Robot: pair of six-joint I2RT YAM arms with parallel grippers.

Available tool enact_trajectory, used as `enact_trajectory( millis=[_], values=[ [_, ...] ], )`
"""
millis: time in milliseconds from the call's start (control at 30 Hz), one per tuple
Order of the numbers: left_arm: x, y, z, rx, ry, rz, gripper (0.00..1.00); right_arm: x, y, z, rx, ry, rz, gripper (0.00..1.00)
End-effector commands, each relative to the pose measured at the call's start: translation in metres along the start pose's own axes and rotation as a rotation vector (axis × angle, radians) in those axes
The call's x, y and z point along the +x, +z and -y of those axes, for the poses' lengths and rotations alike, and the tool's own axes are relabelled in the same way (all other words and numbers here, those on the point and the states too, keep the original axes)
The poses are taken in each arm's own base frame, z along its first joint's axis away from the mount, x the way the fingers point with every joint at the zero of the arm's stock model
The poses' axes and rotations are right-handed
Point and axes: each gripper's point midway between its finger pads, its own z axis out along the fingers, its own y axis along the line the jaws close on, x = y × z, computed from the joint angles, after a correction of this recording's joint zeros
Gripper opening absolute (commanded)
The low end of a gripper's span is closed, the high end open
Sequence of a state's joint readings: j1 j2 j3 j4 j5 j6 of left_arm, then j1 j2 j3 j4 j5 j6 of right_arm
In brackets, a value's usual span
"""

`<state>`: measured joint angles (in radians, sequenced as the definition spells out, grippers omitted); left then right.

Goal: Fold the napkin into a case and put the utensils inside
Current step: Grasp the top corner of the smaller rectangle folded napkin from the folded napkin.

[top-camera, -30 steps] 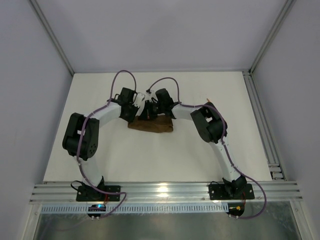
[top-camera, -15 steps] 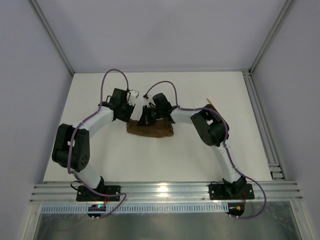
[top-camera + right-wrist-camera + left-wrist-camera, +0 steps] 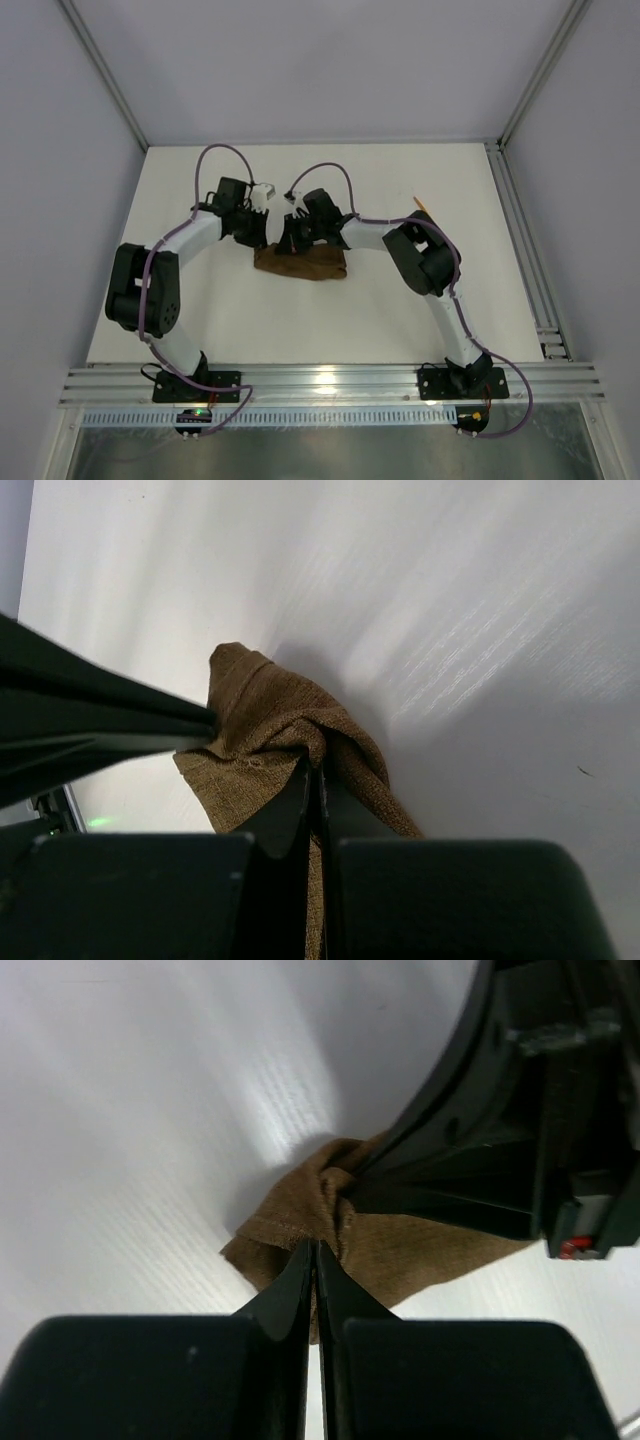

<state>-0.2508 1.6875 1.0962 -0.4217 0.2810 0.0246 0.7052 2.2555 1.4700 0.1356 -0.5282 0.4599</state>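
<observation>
Top external shows the bunched napkin (image 3: 305, 263) on the tabletop (image 3: 400, 300) where both arms meet, left wrist shows the left gripper (image 3: 313, 1252) clamped on cloth at its tips, and right wrist shows the right gripper (image 3: 315, 768) pinching a raised fold, seemingly to draw the next fold.

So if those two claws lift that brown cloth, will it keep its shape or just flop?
Probably flop: the napkin bunches into soft folds where the left gripper and right gripper pinch it. It looks light for its size, being thin fabric. Its matte weave likely resists slipping from the fingertips.
</observation>
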Motion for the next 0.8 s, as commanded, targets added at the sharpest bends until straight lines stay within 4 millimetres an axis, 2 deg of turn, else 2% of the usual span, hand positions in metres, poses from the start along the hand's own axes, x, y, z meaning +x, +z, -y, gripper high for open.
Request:
enact_trajectory(
  millis=[0,67,200,267,500,600,633,667,700,733,767],
  values=[
    [-0.017,-0.018,0.035,0.191,-0.008,0.052,0.0,0.009,0.002,0.013,0.092,0.037,-0.024,0.03],
    [-0.014,-0.022,0.046,0.254,-0.012,0.044,0.0,0.009,0.004,0.013,0.098,0.057,-0.026,0.03],
    [-0.006,-0.027,0.049,0.262,0.001,0.039,0.0,0.002,0.005,0.014,0.119,0.069,-0.016,0.03],
    [0.0,-0.027,0.045,0.239,0.013,0.019,0.0,0.0,0.006,0.013,0.116,0.081,-0.009,0.04],
    [0.037,-0.013,0.008,0.076,0.077,-0.131,0.0,-0.002,0.013,0.014,0.113,0.168,0.022,0.04],
    [0.047,-0.012,0.009,0.094,0.1,-0.168,0.0,-0.002,0.012,0.016,0.119,0.195,0.045,0.04],
    [0.05,-0.012,0.01,0.101,0.098,-0.183,0.02,-0.003,0.011,0.017,0.123,0.195,0.05,0.04],
    [0.051,-0.013,0.009,0.099,0.103,-0.184,0.12,-0.002,0.012,0.016,0.122,0.193,0.049,0.04],
    [0.051,-0.014,0.009,0.091,0.103,-0.182,0.18,-0.003,0.012,0.016,0.123,0.19,0.049,0.04],
    [0.045,-0.021,0.008,0.073,0.115,-0.154,0.24,-0.002,0.012,0.016,0.123,0.186,0.047,0.04],
    [0.038,-0.025,0.001,0.029,0.126,-0.134,0.35,-0.001,0.011,0.016,0.121,0.179,0.044,0.04]
  ],
)
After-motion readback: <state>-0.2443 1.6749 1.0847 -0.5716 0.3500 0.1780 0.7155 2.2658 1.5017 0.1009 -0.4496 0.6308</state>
